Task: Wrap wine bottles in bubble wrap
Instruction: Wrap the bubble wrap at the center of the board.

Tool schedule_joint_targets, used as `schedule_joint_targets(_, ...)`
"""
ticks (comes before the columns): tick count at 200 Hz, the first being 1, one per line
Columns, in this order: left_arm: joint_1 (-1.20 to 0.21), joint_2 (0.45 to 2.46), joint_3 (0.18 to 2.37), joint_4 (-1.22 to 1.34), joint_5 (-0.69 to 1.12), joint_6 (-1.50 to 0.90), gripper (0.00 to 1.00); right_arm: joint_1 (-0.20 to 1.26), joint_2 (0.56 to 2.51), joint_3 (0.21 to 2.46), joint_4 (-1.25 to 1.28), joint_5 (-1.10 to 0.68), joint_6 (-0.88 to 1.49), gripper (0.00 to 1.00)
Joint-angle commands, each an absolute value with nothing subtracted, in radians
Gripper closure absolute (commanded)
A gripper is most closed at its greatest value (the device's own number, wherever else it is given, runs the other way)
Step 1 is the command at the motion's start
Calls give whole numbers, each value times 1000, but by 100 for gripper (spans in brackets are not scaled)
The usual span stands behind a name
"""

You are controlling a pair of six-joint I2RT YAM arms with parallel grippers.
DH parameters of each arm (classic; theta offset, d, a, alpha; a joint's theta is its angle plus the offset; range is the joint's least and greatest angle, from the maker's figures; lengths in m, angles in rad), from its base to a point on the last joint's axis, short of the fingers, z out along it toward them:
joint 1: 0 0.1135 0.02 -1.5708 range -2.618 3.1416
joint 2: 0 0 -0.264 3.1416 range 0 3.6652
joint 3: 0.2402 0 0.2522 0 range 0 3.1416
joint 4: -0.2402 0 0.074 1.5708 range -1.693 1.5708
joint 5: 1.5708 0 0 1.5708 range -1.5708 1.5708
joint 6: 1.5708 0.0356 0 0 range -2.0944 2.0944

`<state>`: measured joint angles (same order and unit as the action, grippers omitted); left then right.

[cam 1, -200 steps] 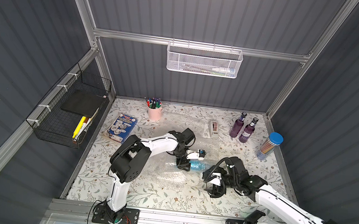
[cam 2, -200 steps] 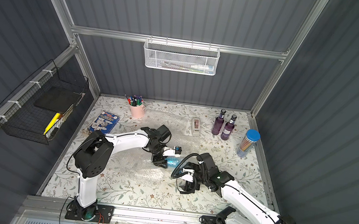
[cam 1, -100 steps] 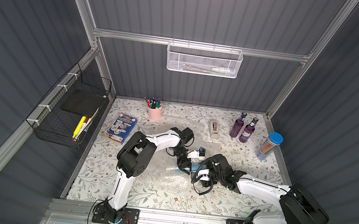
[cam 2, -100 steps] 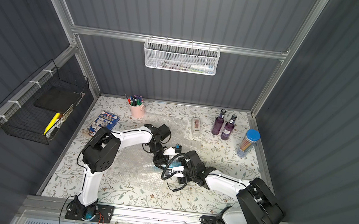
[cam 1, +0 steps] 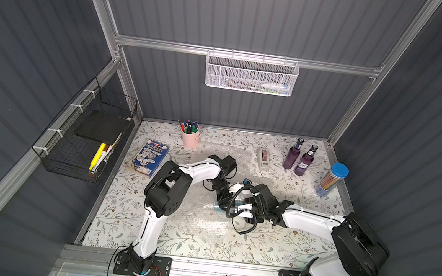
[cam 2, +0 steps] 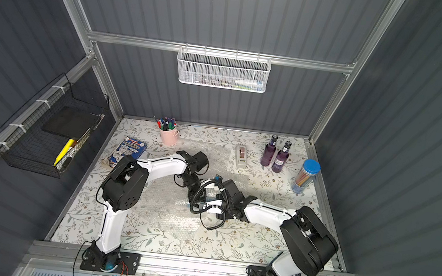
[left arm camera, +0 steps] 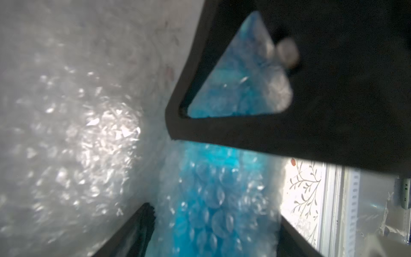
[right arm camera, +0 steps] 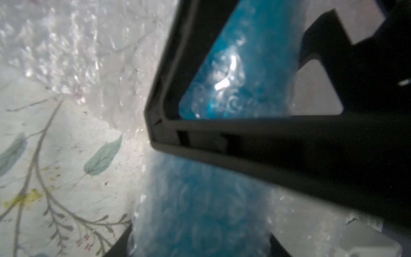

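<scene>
Jaws of the left gripper (left arm camera: 162, 171) and the right gripper (right arm camera: 142, 187) both straddle the blue bottle (left arm camera: 211, 189), already covered by bubble wrap (left arm camera: 77, 122); whether either pinches it, I cannot tell. Well away from them, two purple bottles (cam 1: 304, 164) stand bare.

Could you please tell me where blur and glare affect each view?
Both top views: even light, sharp focus. In the left wrist view, everything is soft, with glare on the bubble wrap. In the right wrist view, the blue bottle is blurred, one bright highlight on it; the table pattern is crisper.
</scene>
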<state>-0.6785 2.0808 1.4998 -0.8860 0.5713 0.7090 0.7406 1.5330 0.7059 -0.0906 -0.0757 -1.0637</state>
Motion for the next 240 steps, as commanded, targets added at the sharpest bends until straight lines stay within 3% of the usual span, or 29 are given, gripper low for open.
schedule_joint_targets(1, -687, 2032, 1508, -903, 533, 706, 16, 732, 1569, 743, -187, -123, -970, 50)
schedule_joint_targets(21, -682, 1968, 1488, -860, 469, 694, 11, 709, 1574, 766, -215, -202, -932, 53)
schedule_joint_targets(34, -673, 1901, 1458, -809, 386, 658, 1, 687, 1588, 798, -269, -256, -928, 55)
schedule_joint_targets(120, -613, 1460, 1118, -627, 143, 649, 1, 613, 1692, 1022, -637, -484, -863, 54)
schedule_joint_targets(145, -613, 1303, 965, -539, 119, 710, 1, 600, 1712, 1065, -723, -540, -847, 51)
schedule_joint_targets(173, -628, 1132, 750, -348, 219, 857, 1, 590, 1771, 1098, -763, -551, -855, 50)
schedule_joint_targets(240, -802, 1219, 617, -88, 70, 1114, 1, 589, 1822, 1118, -768, -524, -863, 44)
